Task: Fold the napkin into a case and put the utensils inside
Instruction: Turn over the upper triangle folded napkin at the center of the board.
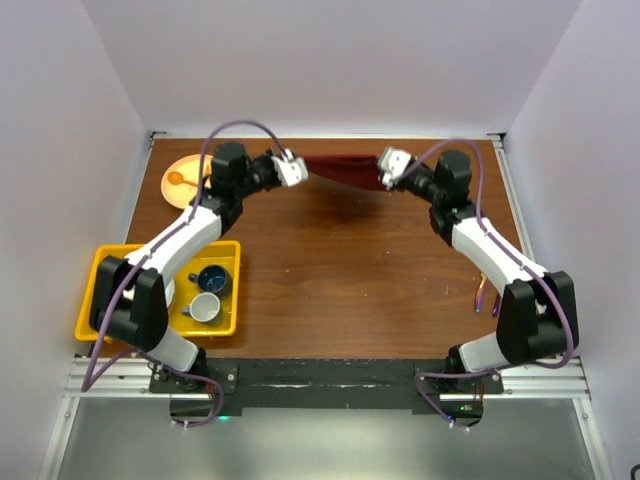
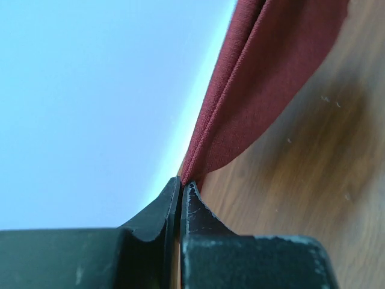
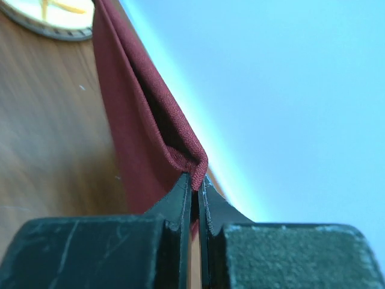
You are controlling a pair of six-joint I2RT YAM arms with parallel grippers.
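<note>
Brown table (image 1: 340, 270) | napkin (image 1: 345, 172) stretched | left claw (image 1: 302, 172), right claw (image 1: 384, 180) pinching ends

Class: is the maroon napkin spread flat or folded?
Folded: the napkin hangs doubled over, pinched at each end by the left gripper and right gripper.

The maroon napkin (image 1: 345, 172) is hanging doubled, pinched at both ends; the purple utensils (image 1: 484, 297) are lying at the right edge of the tabletop (image 1: 350, 270).

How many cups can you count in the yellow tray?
2. A dark blue cup sits toward the tray's far side, a pale grey cup just nearer the arm bases. The left arm covers part of the yellow tray, so another could be hidden.
</note>
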